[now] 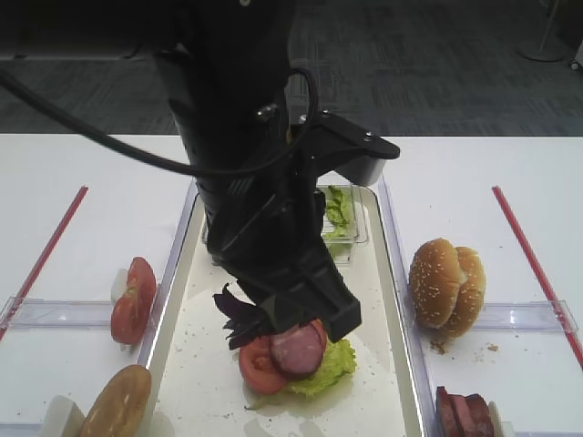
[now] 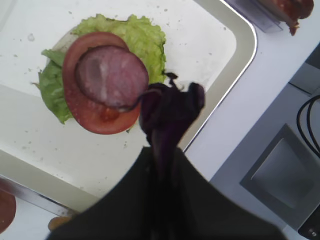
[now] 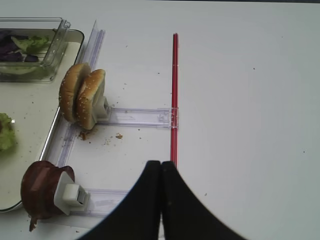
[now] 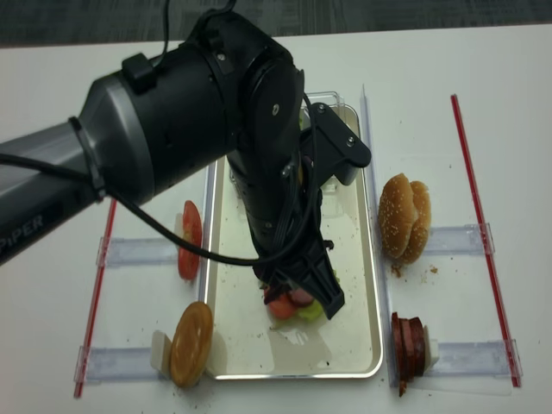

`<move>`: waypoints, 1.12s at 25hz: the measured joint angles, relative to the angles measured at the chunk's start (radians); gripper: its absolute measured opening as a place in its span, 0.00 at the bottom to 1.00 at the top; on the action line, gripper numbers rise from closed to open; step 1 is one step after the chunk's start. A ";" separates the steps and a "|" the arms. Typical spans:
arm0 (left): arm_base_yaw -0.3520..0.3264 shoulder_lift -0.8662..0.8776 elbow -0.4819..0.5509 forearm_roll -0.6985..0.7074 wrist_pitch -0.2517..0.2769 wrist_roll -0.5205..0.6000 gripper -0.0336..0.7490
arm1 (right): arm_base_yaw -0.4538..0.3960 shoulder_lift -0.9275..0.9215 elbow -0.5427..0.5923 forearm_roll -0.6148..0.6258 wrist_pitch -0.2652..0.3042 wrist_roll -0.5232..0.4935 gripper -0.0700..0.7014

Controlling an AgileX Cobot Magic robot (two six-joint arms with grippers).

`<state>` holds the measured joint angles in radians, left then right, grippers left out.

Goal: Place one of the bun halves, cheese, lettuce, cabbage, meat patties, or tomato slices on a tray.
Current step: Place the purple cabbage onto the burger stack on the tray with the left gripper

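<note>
**Me:** Just under my left pincer (image 2: 167, 150), pressed together on the cabbage (image 2: 170, 107), sits the stack: lettuce (image 2: 135, 40), tomato slice (image 2: 92, 117), meat patty (image 2: 111, 75).

**Partner:** Risks?

**Me:** I think the glossy, curled purple shreds could cling to the pads, or fall beside the smooth round patty onto the tray (image 2: 215, 45), since they hang off-centre toward the silvery rim.

**Partner:** Right side?

**Me:** Right pincer (image 3: 161, 167) is closed on nothing, over the desk (image 3: 250, 100); seeded, domed bun halves (image 3: 82, 97) stand beyond.
</note>
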<state>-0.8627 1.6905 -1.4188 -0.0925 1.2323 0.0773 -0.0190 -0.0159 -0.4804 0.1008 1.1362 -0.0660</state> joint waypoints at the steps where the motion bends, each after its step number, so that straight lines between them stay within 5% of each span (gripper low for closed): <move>1: 0.000 0.000 0.000 0.005 0.000 0.000 0.09 | 0.000 0.000 0.000 0.000 0.000 0.000 0.56; 20: 0.019 0.081 0.000 0.011 -0.004 0.013 0.09 | 0.000 0.000 0.000 0.000 0.000 0.000 0.56; 28: 0.019 0.141 0.000 0.012 -0.071 0.040 0.09 | 0.000 0.000 0.000 0.000 0.000 0.000 0.56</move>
<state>-0.8442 1.8312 -1.4188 -0.0805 1.1611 0.1175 -0.0190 -0.0159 -0.4804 0.1008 1.1362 -0.0660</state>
